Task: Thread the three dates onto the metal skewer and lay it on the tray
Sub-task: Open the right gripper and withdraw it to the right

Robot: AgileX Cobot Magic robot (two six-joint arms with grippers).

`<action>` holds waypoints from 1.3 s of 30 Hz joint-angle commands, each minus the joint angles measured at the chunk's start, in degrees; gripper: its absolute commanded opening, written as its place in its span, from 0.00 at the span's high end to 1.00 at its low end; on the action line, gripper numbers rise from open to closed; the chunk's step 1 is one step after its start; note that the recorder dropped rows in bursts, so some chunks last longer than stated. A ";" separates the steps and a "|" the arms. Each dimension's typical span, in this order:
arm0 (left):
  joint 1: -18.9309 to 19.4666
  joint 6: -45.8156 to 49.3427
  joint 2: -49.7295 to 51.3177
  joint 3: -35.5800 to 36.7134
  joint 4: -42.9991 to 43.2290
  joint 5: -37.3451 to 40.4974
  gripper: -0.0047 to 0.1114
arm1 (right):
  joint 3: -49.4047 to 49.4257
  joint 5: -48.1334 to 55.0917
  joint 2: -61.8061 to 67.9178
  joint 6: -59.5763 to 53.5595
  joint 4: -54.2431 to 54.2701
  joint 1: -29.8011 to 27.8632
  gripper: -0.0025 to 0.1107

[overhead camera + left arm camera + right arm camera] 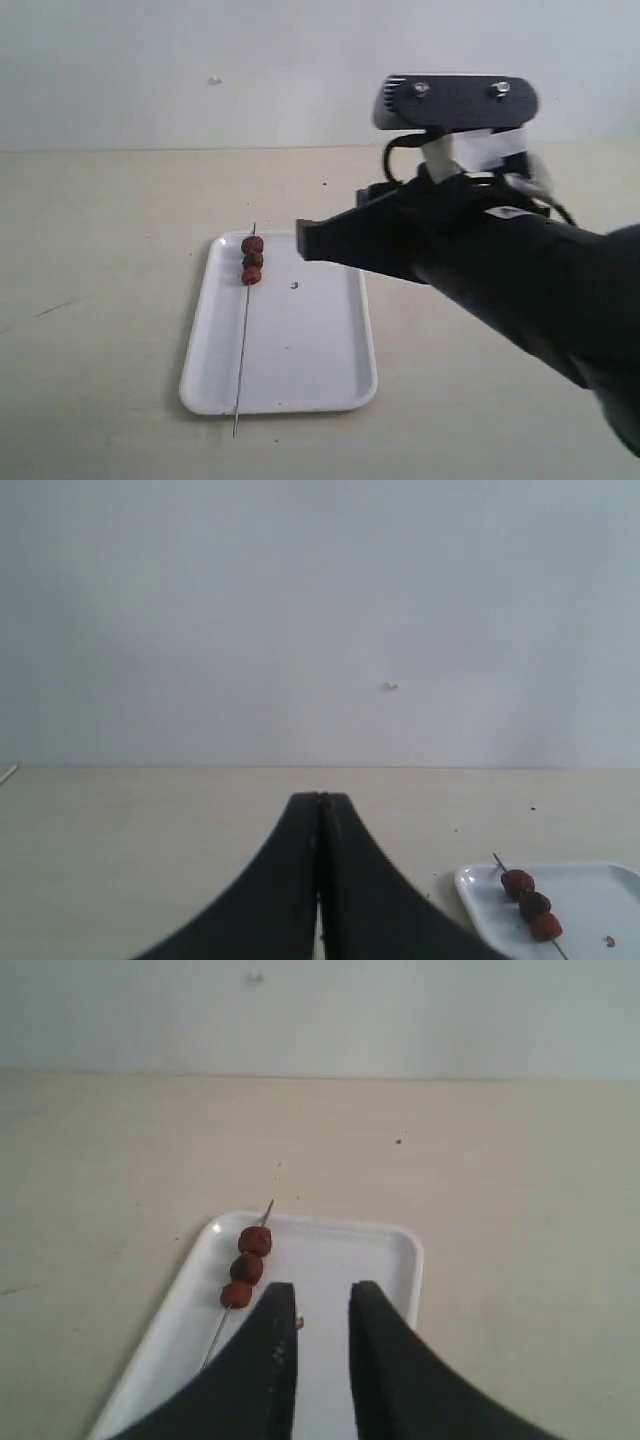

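1. Dates (252, 259), three of them, sit threaded on the skewer (243, 350). They form a tight row, each touching the next, bunched near its far, pointed end.
2. The skewer lies flat along the left side of the tray (310, 370), running lengthwise. It is longer than the tray, so its tip pokes past the far rim and its plain end overhangs the near rim above the table (100, 300).
3. The white tray sits on the pale table, near the middle of the exterior view. A tiny dark speck (294, 286) lies on it just right of the dates; it is too small to identify.
4. The right claw (322, 1295) hangs above the tray's far right part, pointing towards the dates but apart from them. Its jaws stand partly apart with a clear gap, and nothing is between them.
5. The left claw (320, 800) is pressed fully closed and holds nothing. It is over bare table to the left of the tray, well apart from the skewer.
6. Judged from this layout, the task looks complete. The loaded skewer rests on the tray and neither claw touches it, which suggests it needs no further support.
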 commanded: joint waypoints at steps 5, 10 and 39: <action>0.14 -2.46 -8.24 4.14 -0.40 -1.07 0.96 | 11.94 -0.16 -17.70 0.80 -9.26 0.14 0.98; 0.14 -2.46 -8.24 4.14 -0.40 -0.67 0.96 | 15.03 -0.07 -25.73 1.01 -3.70 0.14 0.98; 0.14 -1.96 -8.24 4.14 -0.40 -0.67 0.96 | 17.95 38.46 -48.82 -17.65 -3.71 -40.75 0.98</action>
